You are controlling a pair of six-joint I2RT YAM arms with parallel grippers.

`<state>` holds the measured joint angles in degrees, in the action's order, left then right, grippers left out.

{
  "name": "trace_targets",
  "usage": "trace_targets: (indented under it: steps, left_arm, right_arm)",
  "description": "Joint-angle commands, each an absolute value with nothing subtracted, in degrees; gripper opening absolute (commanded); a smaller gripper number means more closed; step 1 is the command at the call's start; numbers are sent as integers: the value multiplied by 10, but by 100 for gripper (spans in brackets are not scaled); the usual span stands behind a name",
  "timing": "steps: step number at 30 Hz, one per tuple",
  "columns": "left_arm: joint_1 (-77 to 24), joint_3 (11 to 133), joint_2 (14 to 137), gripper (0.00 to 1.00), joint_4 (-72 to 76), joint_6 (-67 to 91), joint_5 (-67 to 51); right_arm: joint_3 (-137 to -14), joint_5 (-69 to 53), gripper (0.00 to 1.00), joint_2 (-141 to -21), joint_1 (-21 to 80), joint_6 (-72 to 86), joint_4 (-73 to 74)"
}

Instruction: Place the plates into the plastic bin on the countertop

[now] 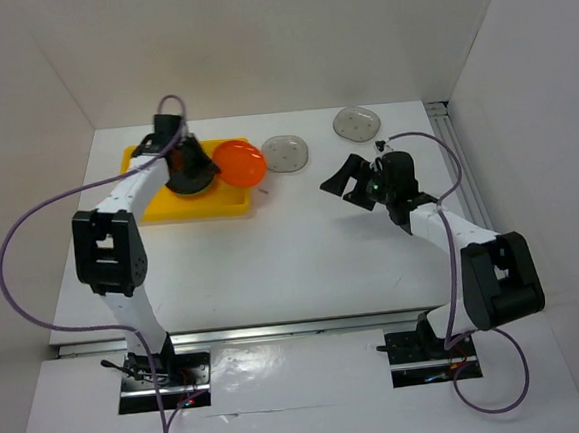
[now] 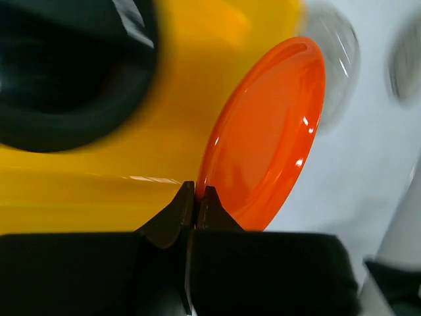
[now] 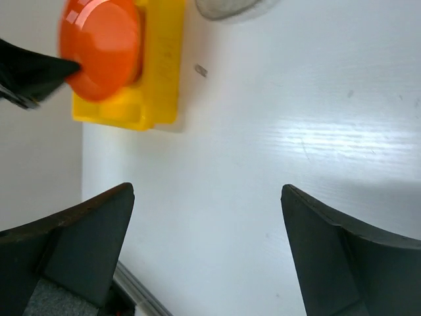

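Care suits the left gripper [image 2: 196, 197], tips pinched shut at the orange plate's [image 2: 270, 131] near rim, holding it: it hangs above the bin [image 2: 164, 99] wall just ahead, so ease it leftward inside; right gripper [image 3: 207, 191] gapes wide, empty.

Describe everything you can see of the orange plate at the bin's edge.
The orange plate is round, shallow and glossy, plastic-looking, with bright highlights and no visible damage. It is held in the air over the right end of the yellow plastic bin, apparently tilted, above the bin's right wall with one edge overhanging the countertop. The left gripper is shut on its rim on the bin side.
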<state>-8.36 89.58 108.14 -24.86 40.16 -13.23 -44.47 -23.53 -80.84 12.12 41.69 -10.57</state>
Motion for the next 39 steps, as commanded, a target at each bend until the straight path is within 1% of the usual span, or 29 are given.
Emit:
trace_targets:
  steps: [1, 3, 7, 10, 13, 15, 19, 20, 21, 24, 25, 27, 29, 30, 31, 32, 33, 34, 36, 38, 39]
  left_arm:
    - [13, 868, 1023, 0, -207, 446, -81]
    - [44, 854, 1023, 0, -193, 460, -68]
    - [68, 860, 1059, 0, -193, 460, -61]
    - [75, 867, 1071, 0, -193, 465, -44]
    - [80, 867, 1085, 1, -193, 470, -44]
    - [80, 881, 1096, 11, -210, 475, -36]
    - [85, 876, 1102, 18, -221, 483, -14]
    - [90, 876, 1102, 22, -221, 483, -14]
    - [91, 876, 1102, 33, -226, 483, -14]
    - [91, 889, 1102, 59, -231, 477, -8]
    - [96, 889, 1102, 71, -236, 477, -8]
    - [96, 889, 1102, 78, -242, 477, -3]
    - [96, 889, 1090, 89, -250, 477, -3]
    - [102, 889, 1085, 93, -250, 477, -3]
    - [102, 883, 1071, 97, -257, 477, -3]
    - [102, 875, 1062, 100, -257, 477, -3]
    - [102, 870, 1053, 100, -257, 477, -9]
    - [102, 870, 1045, 100, -257, 477, -9]
    - [102, 865, 1022, 100, -272, 477, -4]
    - [95, 879, 1011, 100, -292, 471, 23]
    - [86, 888, 1005, 100, -302, 464, 32]
  right_arm:
    - [-411, -190, 100, -784, 131, 372, -84]
    - [-381, -183, 100, -784, 131, 365, -94]
    - [-356, -163, 100, -804, 131, 359, -113]
    - [-356, -144, 100, -845, 131, 349, -146]
    - [-404, -162, 100, -909, 116, 338, -155]
    - [-429, -168, 100, -966, 111, 337, -161]
    - [-513, -173, 100, -1048, 111, 343, -173]
    - [-528, -181, 100, -1065, 111, 349, -173]
    - [-545, -181, 100, -1096, 105, 354, -173]
    - [-605, -200, 100, -1153, 98, 374, -178]
    - [-645, -220, 100, -1169, 98, 374, -170]
    - [-697, -215, 100, -1218, 98, 374, -132]
    - [-766, -191, 100, -1245, 105, 367, -74]
    - [-786, -179, 97, -1272, 112, 360, -55]
    - [-805, -171, 97, -1285, 112, 360, -39]
    - [-838, -171, 93, -1298, 119, 360, -15]
    - [-850, -171, 90, -1321, 124, 355, -9]
    - [-861, -171, 82, -1331, 124, 355, -2]
    - [-888, -177, 72, -1349, 124, 361, 10]
    - [-910, -177, 69, -1373, 130, 367, 22]
    - [-919, -177, 69, -1380, 136, 367, 27]
